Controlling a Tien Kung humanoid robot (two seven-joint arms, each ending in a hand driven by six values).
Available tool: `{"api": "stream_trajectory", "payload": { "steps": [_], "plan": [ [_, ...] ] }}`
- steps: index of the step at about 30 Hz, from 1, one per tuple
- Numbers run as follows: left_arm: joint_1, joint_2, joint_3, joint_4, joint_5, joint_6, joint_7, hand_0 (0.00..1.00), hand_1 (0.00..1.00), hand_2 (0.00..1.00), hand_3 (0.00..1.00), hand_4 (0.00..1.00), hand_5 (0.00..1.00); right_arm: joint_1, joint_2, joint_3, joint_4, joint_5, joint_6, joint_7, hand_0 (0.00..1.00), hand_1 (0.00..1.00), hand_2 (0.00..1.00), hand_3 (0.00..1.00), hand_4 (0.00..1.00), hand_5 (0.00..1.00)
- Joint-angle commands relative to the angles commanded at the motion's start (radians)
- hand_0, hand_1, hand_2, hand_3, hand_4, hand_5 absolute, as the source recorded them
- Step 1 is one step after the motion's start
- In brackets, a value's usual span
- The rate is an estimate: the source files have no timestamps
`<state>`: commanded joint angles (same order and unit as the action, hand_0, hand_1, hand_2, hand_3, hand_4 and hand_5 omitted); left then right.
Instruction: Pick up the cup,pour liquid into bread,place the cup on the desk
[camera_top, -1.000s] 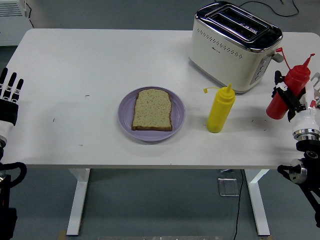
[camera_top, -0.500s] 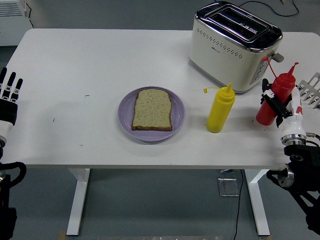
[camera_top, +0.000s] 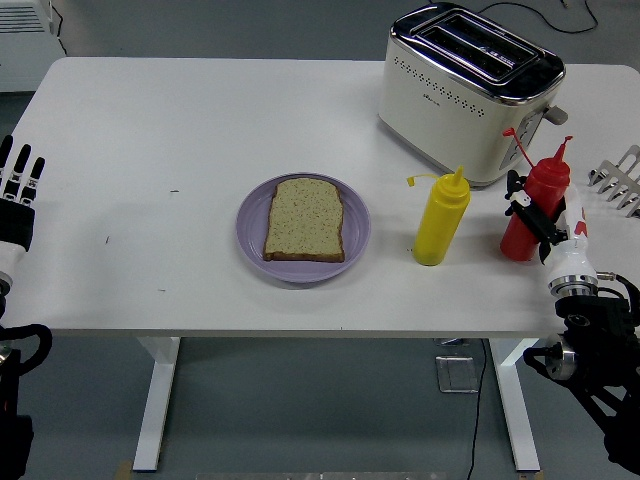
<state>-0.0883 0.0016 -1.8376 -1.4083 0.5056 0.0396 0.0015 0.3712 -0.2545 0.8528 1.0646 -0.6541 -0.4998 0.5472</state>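
**Red bottle in the right hand**

The right hand (camera_top: 545, 222) is clamped on a red squeeze bottle (camera_top: 534, 205), holding it near the tabletop's (camera_top: 180, 130) right edge, just right of a yellow bottle (camera_top: 441, 217). Behind them stands a toaster (camera_top: 465, 88). The bread (camera_top: 305, 219) lies on a purple plate (camera_top: 250, 240) mid-table. The left hand (camera_top: 18, 195) rests at the left edge, fingers straight.

Toaster (camera_top: 465, 85) — cream body, glossy chrome top. Left of it: matt lilac plate (camera_top: 254, 235), coarse speckled bread (camera_top: 305, 219). Below it: smooth plastic bottles — yellow (camera_top: 440, 220), red (camera_top: 532, 205). Table (camera_top: 200, 120) matt white.
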Motion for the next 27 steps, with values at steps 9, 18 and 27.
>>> {"api": "stream_trajectory", "payload": {
  "steps": [9,18,27],
  "plan": [
    [0.001,0.0,0.0,0.0,0.0,0.0,0.0,0.788,0.738,0.736,0.695,0.545,0.998,0.006,0.004,0.005,-0.02,0.008,-0.001,0.008,0.288,0.244,0.34,0.375,0.66,0.311],
    [0.003,-0.001,0.004,0.0,0.0,0.0,0.0,0.788,0.738,0.736,0.696,0.546,0.998,0.017,0.015,0.007,-0.039,0.011,0.001,0.013,0.289,0.246,0.342,0.373,0.66,0.311],
    [0.004,-0.001,0.006,0.0,0.001,0.0,0.0,0.788,0.738,0.735,0.697,0.546,0.998,0.027,0.022,0.002,-0.054,0.01,0.005,0.009,0.295,0.248,0.346,0.374,0.661,0.311]
  ]
}}
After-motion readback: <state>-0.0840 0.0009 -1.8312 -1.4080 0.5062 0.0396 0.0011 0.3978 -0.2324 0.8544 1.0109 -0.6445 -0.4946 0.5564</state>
